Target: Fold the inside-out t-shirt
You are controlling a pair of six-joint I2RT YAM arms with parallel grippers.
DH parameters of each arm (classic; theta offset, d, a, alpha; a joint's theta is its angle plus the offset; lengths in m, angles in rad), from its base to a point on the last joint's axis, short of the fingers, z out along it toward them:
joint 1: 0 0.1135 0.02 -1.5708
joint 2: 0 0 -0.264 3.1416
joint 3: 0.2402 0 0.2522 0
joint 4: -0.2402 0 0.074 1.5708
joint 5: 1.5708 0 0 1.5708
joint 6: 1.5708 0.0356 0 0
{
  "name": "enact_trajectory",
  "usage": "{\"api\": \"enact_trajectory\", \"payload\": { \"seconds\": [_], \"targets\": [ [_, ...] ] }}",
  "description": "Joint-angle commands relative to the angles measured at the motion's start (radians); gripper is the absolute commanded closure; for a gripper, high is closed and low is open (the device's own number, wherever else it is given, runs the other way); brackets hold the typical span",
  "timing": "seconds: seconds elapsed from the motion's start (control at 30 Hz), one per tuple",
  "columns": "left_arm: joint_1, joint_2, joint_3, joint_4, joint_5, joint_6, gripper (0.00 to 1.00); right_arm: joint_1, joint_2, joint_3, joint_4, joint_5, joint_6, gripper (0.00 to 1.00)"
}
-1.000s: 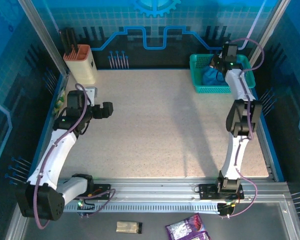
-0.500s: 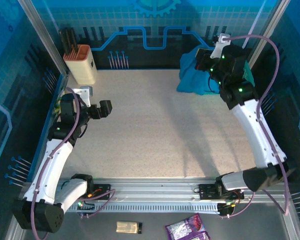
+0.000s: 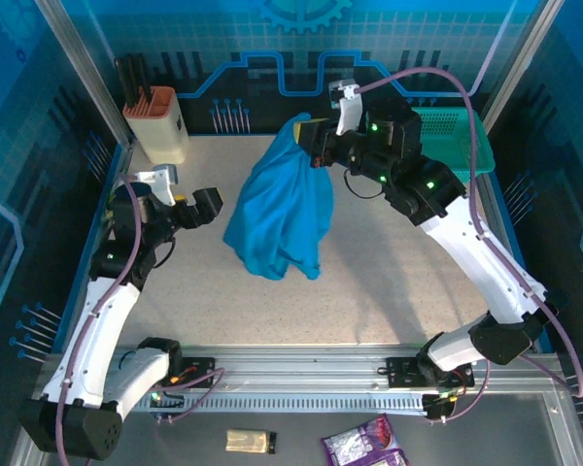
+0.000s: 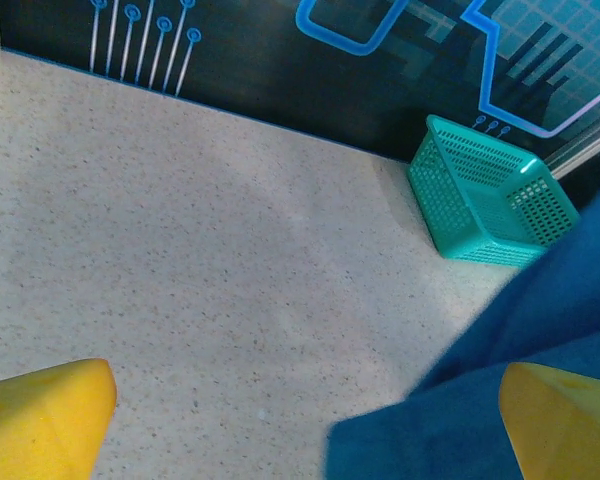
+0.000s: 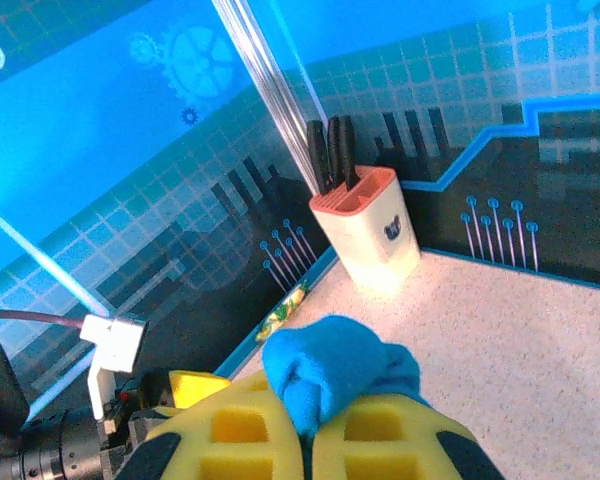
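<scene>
Teal basket (image 3: 457, 118) sat at one o'clock; right jaws clamped the t-shirt (image 3: 277, 209) over the speckled worktop (image 3: 389, 282); left jaws gaped apart.

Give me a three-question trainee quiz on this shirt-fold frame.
1. True or false: the right gripper is shut on the t-shirt.
2. The t-shirt is: A) spread flat; B) hanging bunched from the right gripper above the table; C) neatly folded.
3. Fill in: the left gripper holds nothing and its jaws stand ___.
Key: 1 true; 2 B; 3 open.
</scene>
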Motion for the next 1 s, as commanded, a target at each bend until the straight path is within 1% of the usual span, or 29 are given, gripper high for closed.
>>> {"api": "enact_trajectory", "payload": {
  "seconds": [0.0, 0.07, 0.17, 0.23, 0.3, 0.37, 0.43, 0.5, 0.57, 0.73, 0.87, 0.97],
  "targets": [
    [-0.021, 0.020, 0.025, 0.022, 0.038, -0.026, 0.01, -0.025, -0.032, -0.113, 0.059, 0.002, 0.082, 0.99],
    [-0.040, 0.039, 0.022, 0.020, 0.040, -0.026, 0.01, -0.061, -0.057, -0.254, 0.070, 0.019, 0.119, 0.92],
    [-0.073, 0.079, 0.010, 0.017, 0.033, -0.024, 0.01, -0.153, -0.083, -0.452, 0.027, 0.065, 0.179, 0.74],
    [-0.094, 0.113, 0.003, 0.014, 0.029, -0.028, 0.01, -0.221, -0.087, -0.531, -0.026, 0.077, 0.196, 0.69],
    [-0.117, 0.156, -0.002, 0.012, 0.022, -0.028, 0.01, -0.260, -0.099, -0.581, -0.059, 0.085, 0.174, 0.67],
    [-0.132, 0.195, -0.003, 0.001, 0.012, -0.028, 0.01, -0.263, -0.115, -0.605, -0.076, 0.093, 0.137, 0.65],
    [-0.140, 0.232, -0.006, -0.008, 0.005, -0.030, 0.01, -0.258, -0.126, -0.626, -0.085, 0.067, 0.111, 0.64],
    [-0.141, 0.263, -0.014, -0.014, -0.005, -0.038, 0.02, -0.242, -0.133, -0.655, -0.089, 0.030, 0.097, 0.64],
    [-0.141, 0.288, -0.024, -0.017, -0.010, -0.044, 0.03, -0.205, -0.135, -0.686, -0.084, -0.006, 0.084, 0.63],
    [-0.142, 0.337, -0.045, -0.009, 0.030, -0.066, 0.05, -0.054, -0.109, -0.772, -0.035, -0.029, 0.103, 0.61],
    [-0.143, 0.368, -0.058, 0.003, 0.053, -0.089, 0.08, 0.060, -0.022, -0.802, 0.045, -0.043, 0.129, 0.58],
    [-0.143, 0.388, -0.059, -0.003, 0.052, -0.098, 0.10, 0.149, 0.078, -0.750, 0.056, -0.002, 0.127, 0.58]
  ]
}}
